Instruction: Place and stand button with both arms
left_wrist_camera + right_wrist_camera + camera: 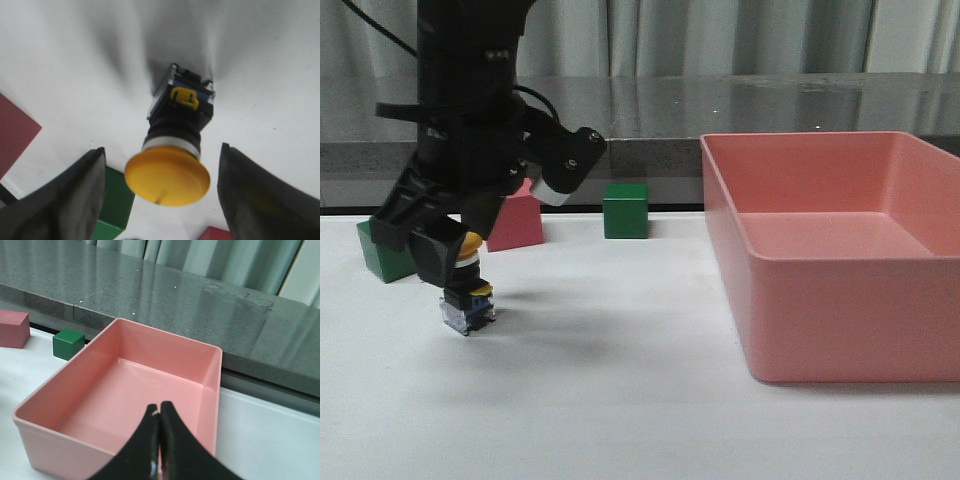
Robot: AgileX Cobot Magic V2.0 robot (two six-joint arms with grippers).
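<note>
The button [468, 290] stands upright on the worktop [620, 400], between the open fingers of the left tool [160, 195], neither touching it. Lift straight up (no sideways brush against the cap). Right tool [159, 450] is closed, empty.

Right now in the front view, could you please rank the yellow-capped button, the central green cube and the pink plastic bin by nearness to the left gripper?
1. Yellow-capped button, directly beneath the left gripper.
2. Green cube, mid-table behind.
3. Pink plastic bin, far right.
</note>
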